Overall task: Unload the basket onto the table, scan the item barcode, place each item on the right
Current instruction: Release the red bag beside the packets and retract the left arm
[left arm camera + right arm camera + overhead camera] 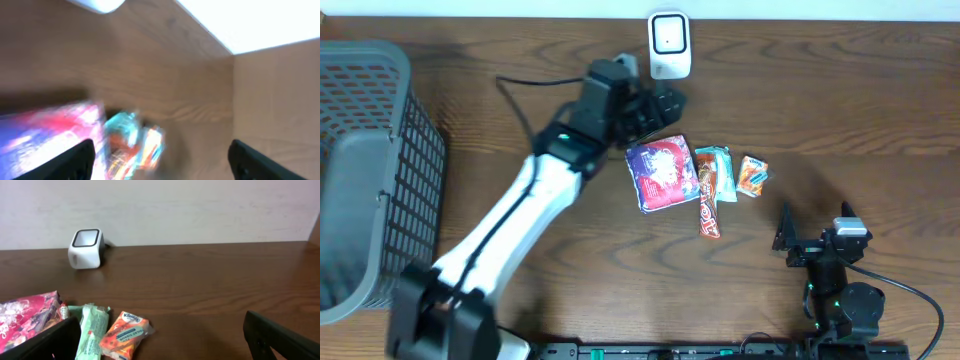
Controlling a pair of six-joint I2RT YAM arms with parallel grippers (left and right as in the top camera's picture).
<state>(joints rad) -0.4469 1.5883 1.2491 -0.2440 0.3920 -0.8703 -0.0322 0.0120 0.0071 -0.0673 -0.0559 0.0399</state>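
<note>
Left claw (668, 108) is released, fingers wide apart and gripping nothing. It sits between the white scanner (669, 44) and the pink snack bag (663, 172), just beyond the bag's far edge. The bag lies flat on the table (860, 110), nearly square and slightly skewed. Right claw (162, 340) gapes empty, well apart from the bag.

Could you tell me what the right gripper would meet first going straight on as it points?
Likely nothing soon: ahead of the right gripper lies bare table up to the wall. The orange tissue pack sits slightly left; depth is unclear.
</note>
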